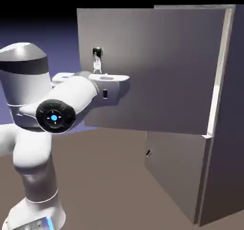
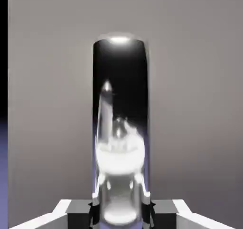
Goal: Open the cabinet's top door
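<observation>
The tall grey cabinet point(image 1: 231, 129) stands at the right. Its top door point(image 1: 162, 71) is swung wide open, its free edge pointing left. The dark bar handle point(image 1: 96, 54) stands upright near that edge. My gripper point(image 1: 98, 73) sits at the handle's lower end, shut on it. In the hand view the handle point(image 2: 121, 76) rises as a glossy dark bar from between my fingertips point(image 2: 78, 214), with the gripper point(image 2: 121, 210) closed around its base and the grey door panel point(image 2: 194, 104) behind.
The shorter lower door point(image 1: 176, 176) is closed, with a small dark handle point(image 1: 148, 153) near its left edge. My white arm point(image 1: 28, 129) fills the left side. A brown floor point(image 1: 105, 176) lies below the open door.
</observation>
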